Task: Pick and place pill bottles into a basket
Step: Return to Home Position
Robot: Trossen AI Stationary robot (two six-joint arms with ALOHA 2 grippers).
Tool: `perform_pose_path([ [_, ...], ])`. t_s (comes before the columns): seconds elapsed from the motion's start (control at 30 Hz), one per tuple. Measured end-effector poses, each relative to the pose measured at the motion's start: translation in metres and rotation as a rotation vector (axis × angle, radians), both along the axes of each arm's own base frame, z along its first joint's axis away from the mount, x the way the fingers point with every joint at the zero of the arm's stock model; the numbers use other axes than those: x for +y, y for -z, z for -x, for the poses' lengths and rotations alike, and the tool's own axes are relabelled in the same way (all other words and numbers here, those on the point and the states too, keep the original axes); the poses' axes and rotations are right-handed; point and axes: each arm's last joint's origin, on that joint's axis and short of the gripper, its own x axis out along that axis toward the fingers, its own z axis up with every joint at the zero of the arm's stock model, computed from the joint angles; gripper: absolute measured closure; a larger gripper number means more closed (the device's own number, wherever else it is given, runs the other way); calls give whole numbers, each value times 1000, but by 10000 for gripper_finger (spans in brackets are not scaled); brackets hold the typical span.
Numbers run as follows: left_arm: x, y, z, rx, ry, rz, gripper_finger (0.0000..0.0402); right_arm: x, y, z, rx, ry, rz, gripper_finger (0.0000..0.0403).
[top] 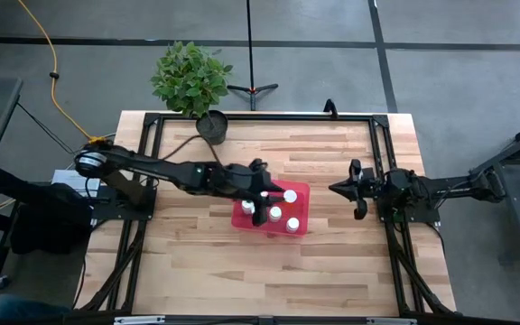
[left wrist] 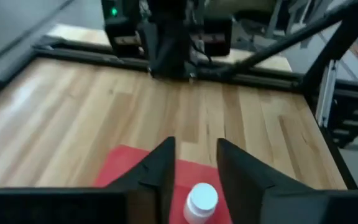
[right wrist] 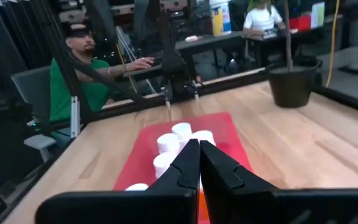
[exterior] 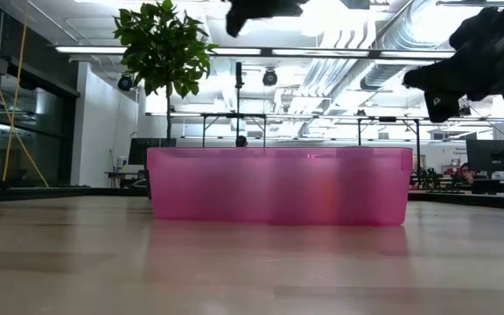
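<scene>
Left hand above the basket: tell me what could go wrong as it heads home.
1. The left hand hangs open over the basket, with a white-capped pill bottle just below its fingers. A low or sideways retreat might tip the bottles or snag the basket wall.
2. The plant pot stands close beside the left arm, so a wide swing might brush it.
The right hand waits apart, shut, and adds little risk.

In the high view the left arm [top: 170,169] stretches from mid-left to frame centre, the left gripper [top: 267,192] with fingers parted. The right gripper [top: 335,189] sits right of centre, fingers pressed together.
</scene>
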Motion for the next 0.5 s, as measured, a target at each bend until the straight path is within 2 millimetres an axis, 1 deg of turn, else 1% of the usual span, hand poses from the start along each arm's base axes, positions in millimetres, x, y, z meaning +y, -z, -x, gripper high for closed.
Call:
perform_pose_path([
  [0.1,6,-9,13,-12,-19,-2,281,0,-1,0,-9,4,37,402],
  [0.27,12,-11,39,-23,-47,2,333,3,-9,5,-94,18,128,402],
  [0.37,14,-14,56,-49,-57,25,360,4,-11,9,-112,55,158,402],
  [0.43,15,-16,65,-89,-57,27,374,5,-11,11,-117,59,153,402],
  [0.5,16,-16,77,-123,-54,25,378,6,-11,14,-127,47,147,403],
])
